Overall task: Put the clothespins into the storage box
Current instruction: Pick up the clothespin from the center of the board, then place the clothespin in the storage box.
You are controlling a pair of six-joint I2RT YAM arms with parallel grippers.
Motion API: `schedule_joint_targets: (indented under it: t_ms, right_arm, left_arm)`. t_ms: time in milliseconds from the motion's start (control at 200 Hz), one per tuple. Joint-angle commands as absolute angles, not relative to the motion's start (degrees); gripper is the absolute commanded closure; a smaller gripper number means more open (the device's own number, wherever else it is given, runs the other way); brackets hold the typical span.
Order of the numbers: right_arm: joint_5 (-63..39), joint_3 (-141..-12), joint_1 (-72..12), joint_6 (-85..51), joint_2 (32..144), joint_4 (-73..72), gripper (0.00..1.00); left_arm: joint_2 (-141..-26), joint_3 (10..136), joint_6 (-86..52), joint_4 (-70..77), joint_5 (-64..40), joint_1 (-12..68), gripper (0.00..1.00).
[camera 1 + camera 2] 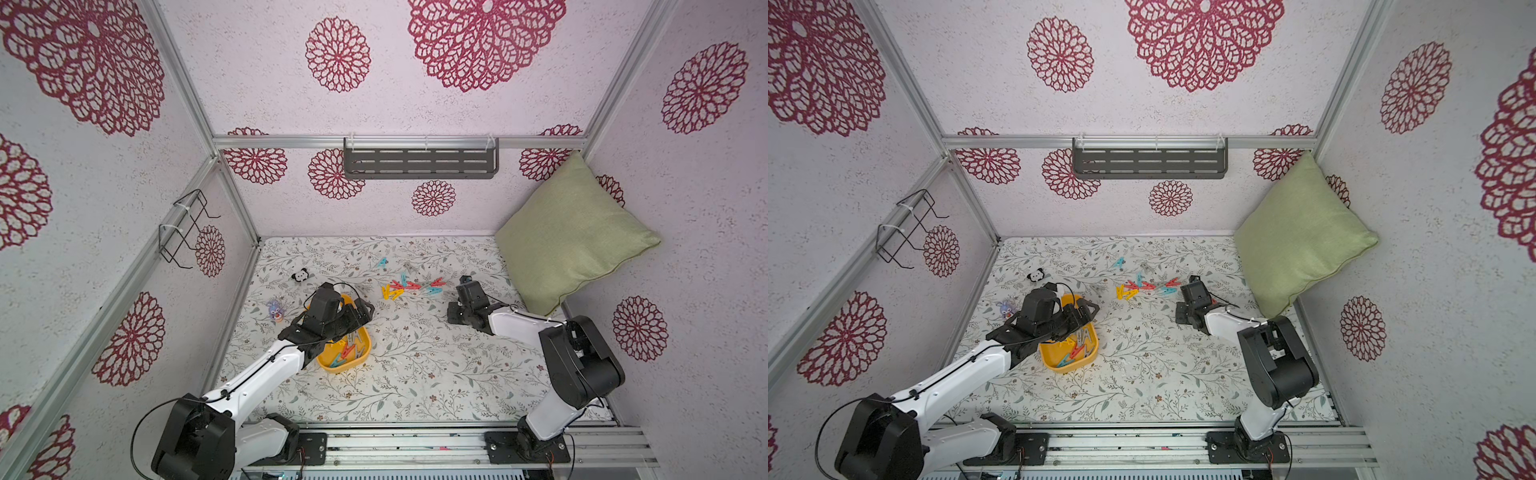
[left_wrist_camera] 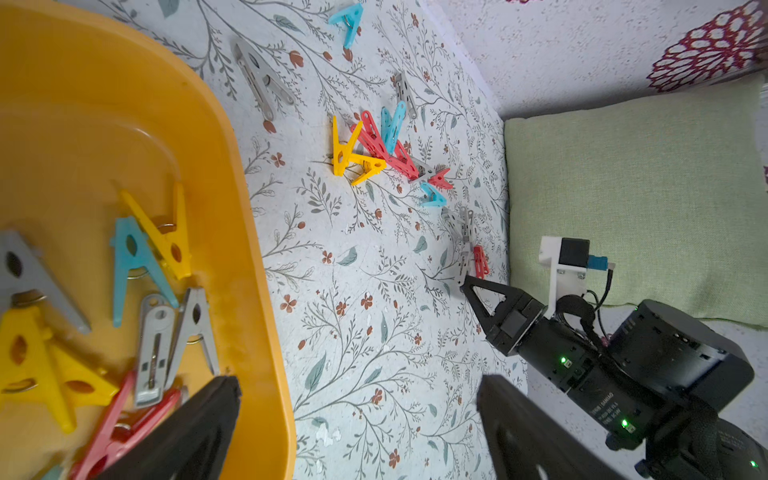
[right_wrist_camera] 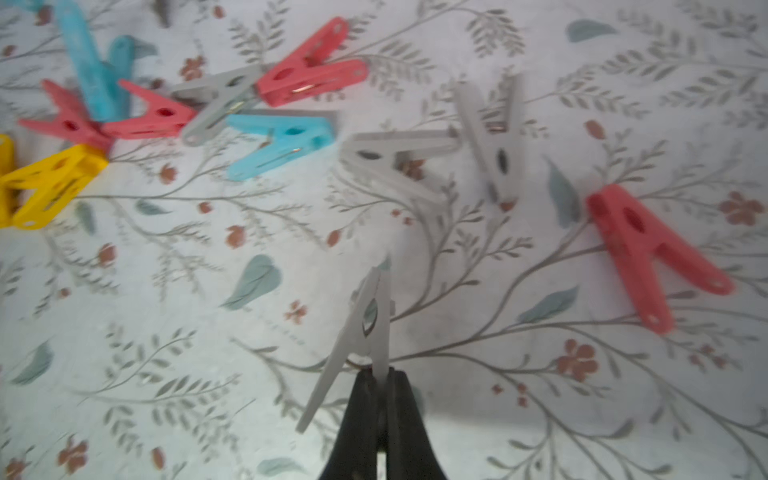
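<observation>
The yellow storage box (image 1: 338, 369) sits left of the table's middle and holds several clothespins (image 2: 137, 257) in yellow, teal, grey and red. My left gripper (image 2: 357, 386) hangs open above the box's right rim (image 2: 253, 249), nothing between its fingers. More clothespins (image 1: 411, 286) lie scattered on the floral cloth toward the back, seen in both top views. My right gripper (image 3: 380, 374) is shut on one leg of a grey clothespin (image 3: 365, 324), which stands out ahead of the fingertips. Two grey pins and a red clothespin (image 3: 640, 245) lie just beyond it.
A panda toy (image 1: 300, 275) and a purple plush figure (image 1: 275, 311) lie left of the box. A green pillow (image 1: 569, 232) leans in the back right corner, close to my right arm. A grey slotted shelf (image 1: 419, 162) and a wire rack (image 1: 183, 228) hang on the walls.
</observation>
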State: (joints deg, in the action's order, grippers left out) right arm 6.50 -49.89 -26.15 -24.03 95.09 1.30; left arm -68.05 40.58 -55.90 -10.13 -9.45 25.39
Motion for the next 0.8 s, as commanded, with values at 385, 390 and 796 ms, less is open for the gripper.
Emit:
schedule_joint_targets:
  t_ms: [385, 390, 796]
  right_arm:
    - [-1.7, -66.9, -45.7, -25.1, 101.3, 3.5, 0.98]
    - [-1.8, -67.1, -45.9, -25.0, 101.4, 3.5, 0.98]
    - [-5.1, -84.3, -56.9, -22.2, 113.9, 8.6, 0.97]
  left_arm:
    - [-53.0, 36.2, -51.4, -20.5, -12.4, 9.5, 0.03]
    - [-52.9, 36.2, -51.3, -20.6, -12.5, 9.2, 0.03]
    - [-48.3, 33.2, -49.1, -23.4, -21.1, -5.9, 0.03]
